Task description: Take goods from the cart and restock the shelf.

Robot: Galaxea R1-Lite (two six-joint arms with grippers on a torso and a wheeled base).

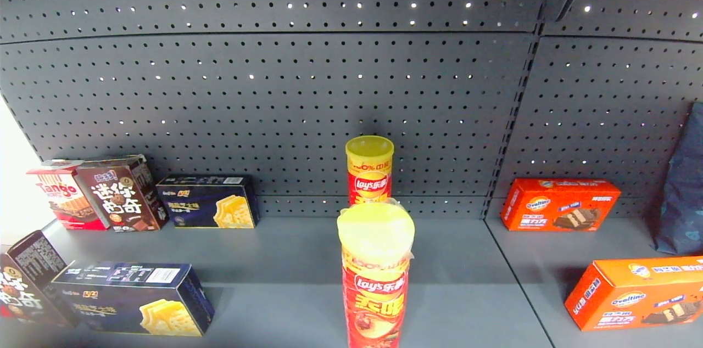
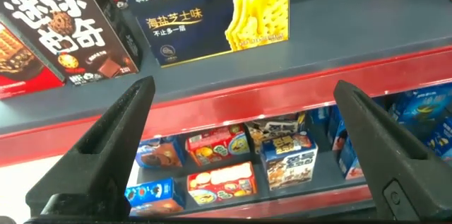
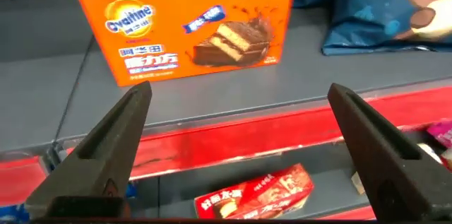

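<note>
Two red chip cans with yellow lids stand upright in the middle of the grey shelf, one at the front and one behind it against the pegboard. My left gripper hangs open in front of the shelf's red front edge, below a dark blue cracker box and a brown cookie box. My right gripper is open too, in front of an orange wafer box at the shelf edge. Nothing is between either pair of fingers.
Left of the cans are a red wafer box, brown cookie boxes and two dark blue cracker boxes. Right of the divider lie two orange boxes and a blue bag. A lower shelf holds small snack boxes.
</note>
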